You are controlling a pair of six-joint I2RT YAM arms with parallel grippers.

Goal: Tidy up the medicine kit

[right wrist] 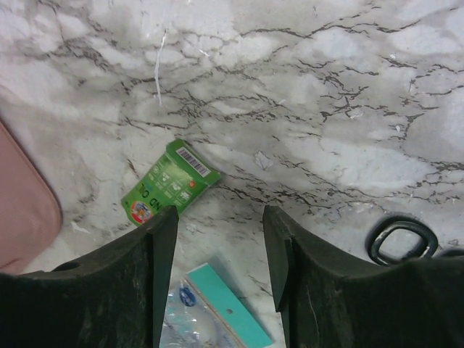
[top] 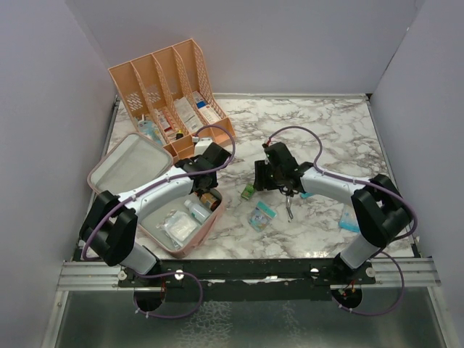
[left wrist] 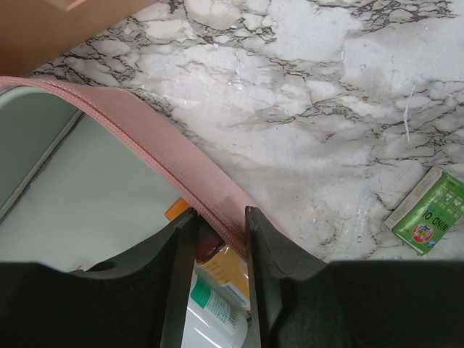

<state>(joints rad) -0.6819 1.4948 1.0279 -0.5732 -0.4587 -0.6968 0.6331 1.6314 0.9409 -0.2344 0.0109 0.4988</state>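
The medicine kit (top: 98,177) lies open at the left, a pink zip case with a pale lining; its rim (left wrist: 145,123) crosses the left wrist view. My left gripper (top: 205,190) reaches over the case's right edge. Its jaws (left wrist: 221,217) stand narrow, above an amber bottle (left wrist: 228,272) with a dark red cap that lies in the case (top: 211,200). A white bottle (left wrist: 210,304) lies beside it. My right gripper (top: 261,180) hangs open over the marble (right wrist: 221,214), holding nothing. A green sachet (right wrist: 170,181) lies just ahead to its left, and a teal-strip packet (right wrist: 217,308) lies below it.
A peach slotted organizer (top: 170,87) with boxes stands at the back left. Clear packets (top: 177,226) lie in the case. A dark ring-handled tool (right wrist: 399,239) lies right of the right gripper. A small blue item (top: 349,225) rests by the right arm's base. White walls enclose the table.
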